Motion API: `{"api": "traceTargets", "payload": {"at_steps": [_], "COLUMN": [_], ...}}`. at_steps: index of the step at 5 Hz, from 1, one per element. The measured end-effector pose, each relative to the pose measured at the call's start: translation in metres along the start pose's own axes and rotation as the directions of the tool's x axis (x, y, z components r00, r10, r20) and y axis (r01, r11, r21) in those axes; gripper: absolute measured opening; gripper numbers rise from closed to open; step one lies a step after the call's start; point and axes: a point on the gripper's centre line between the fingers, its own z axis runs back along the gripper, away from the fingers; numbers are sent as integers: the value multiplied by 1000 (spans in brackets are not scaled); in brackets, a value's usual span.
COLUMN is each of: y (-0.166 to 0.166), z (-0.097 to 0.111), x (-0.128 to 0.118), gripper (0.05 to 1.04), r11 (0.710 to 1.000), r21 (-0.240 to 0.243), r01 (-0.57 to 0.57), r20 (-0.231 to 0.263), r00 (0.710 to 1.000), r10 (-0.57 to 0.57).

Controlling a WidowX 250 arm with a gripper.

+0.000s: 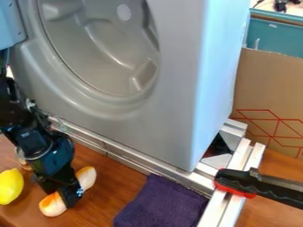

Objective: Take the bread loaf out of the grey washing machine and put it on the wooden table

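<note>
Lower left of frame: gripper [67, 200] across middle of white-and-orange toy [52, 205]; reach looks done, lift off wooden table [112, 181] not evident; clenched or released, cannot tell; yellow lemon [10, 186] nearby.

So the cam sits up above the wooden tabletop [123, 176], looking down at a slant toward the gray washing machine [174, 106]. It catches the front plus one side, pretty close in, so the machine's top gets cropped.
</note>
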Motion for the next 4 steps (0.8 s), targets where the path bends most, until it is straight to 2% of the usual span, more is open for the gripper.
{"api": "traceTargets", "payload": {"at_steps": [1, 2, 3, 4], "y": [-3, -6, -4, -13], "z": [9, 34, 47, 84], "x": [-7, 0, 6, 9], "gripper": [987, 1007, 1003, 1003], "r11": [1000, 1000, 1000, 997], "r21": [13, 19, 23, 76], "r01": [-10, -8, -16, 20], "r20": [-35, 15, 3, -8], "r00": [999, 1000, 1000, 1000], "r10": [11, 7, 16, -19]}}
